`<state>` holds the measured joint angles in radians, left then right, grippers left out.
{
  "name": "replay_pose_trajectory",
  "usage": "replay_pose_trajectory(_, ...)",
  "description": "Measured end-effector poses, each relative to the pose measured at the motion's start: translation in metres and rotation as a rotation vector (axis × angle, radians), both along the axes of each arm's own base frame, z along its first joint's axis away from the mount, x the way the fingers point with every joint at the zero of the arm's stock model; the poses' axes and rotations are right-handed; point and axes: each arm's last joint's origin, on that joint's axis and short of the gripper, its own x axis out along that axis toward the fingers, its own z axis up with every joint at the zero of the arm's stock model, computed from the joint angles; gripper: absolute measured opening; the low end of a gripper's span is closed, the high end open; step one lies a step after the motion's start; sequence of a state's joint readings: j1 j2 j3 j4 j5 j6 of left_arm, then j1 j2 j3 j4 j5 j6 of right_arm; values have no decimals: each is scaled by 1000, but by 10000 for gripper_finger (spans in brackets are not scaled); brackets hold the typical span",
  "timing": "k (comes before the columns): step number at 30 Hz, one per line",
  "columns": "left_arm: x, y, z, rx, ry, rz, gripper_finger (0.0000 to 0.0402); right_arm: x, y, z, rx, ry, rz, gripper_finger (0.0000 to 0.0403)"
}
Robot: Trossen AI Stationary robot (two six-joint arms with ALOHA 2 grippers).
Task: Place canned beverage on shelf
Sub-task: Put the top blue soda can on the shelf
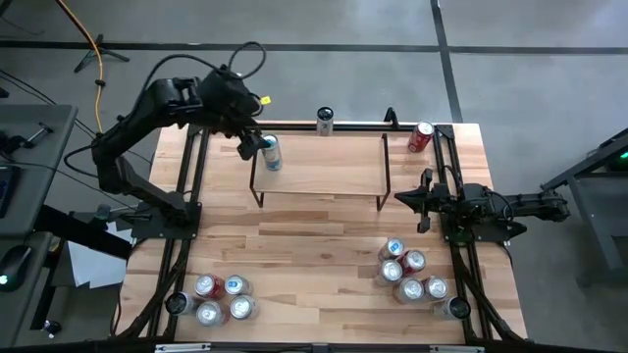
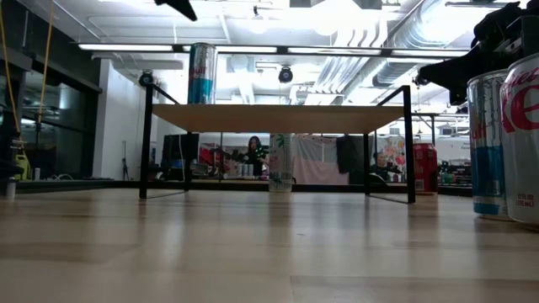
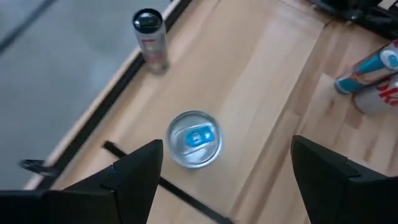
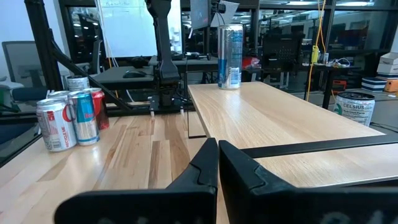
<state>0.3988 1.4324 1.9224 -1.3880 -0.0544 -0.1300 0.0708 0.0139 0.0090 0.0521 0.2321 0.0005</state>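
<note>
Release step, near its end. Blue-and-silver can (image 1: 272,153) upright on shelf (image 1: 324,176), at the plank's 10 o'clock corner in the high view; seen in the low view standing on the plank's left end (image 2: 201,74). Left gripper (image 1: 250,145) above and just to the 9 o'clock side of the can, fingers (image 3: 140,168) spread wide to either side of the can's top (image 3: 194,139), apparently no longer touching it: can set down and let go. Right gripper (image 1: 410,198) parked at the shelf's 3 o'clock edge, fingers clenched on nothing (image 4: 217,163).

Elsewhere on tabletop (image 1: 314,255): can cluster at 7 o'clock (image 1: 221,299), second cluster at 5 o'clock (image 1: 412,275), lone dark-topped can (image 1: 325,121) at 12 o'clock behind the shelf, red can (image 1: 420,136) at 1 o'clock.

Next move, judged: straight lift of the left gripper clear of the can before any sideways travel, to avoid clipping and toppling it; then reach toward a cluster for another can, if more remain to be shelved.
</note>
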Motion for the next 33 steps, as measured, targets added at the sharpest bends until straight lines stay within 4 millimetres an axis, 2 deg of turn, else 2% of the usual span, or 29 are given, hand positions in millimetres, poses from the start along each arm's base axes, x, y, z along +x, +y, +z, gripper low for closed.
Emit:
replay_pose_trajectory(5, -13, -1, 1, 100, 37, 113, 290, 0, 0, 0, 0, 0, 0, 0)
replay_pose_trajectory(8, -8, 2, -5, 123, 36, 97, 290, 0, 0, 0, 0, 0, 0, 0)
replay_pose_trajectory(11, 4, 8, -13, 112, -14, -38, 290, 0, 0, 0, 0, 0, 0, 0)
replay_pose_trajectory(14, 15, 18, -22, 123, -98, -252, 290, 0, 0, 0, 0, 0, 0, 0)
replay_pose_trajectory(17, 19, 28, -32, 97, -165, -414, 290, 0, 0, 0, 0, 0, 0, 0)
replay_pose_trajectory(21, 13, 39, -42, 47, -169, -445, 289, 0, 0, 0, 0, -1, 0, 0)
replay_pose_trajectory(27, -1, 53, -59, 79, -138, -416, 289, 0, 0, 0, 0, 0, 0, 0)
replay_pose_trajectory(33, -12, 61, -65, 104, -231, -417, 289, 0, 0, 0, 0, 0, 0, 0)
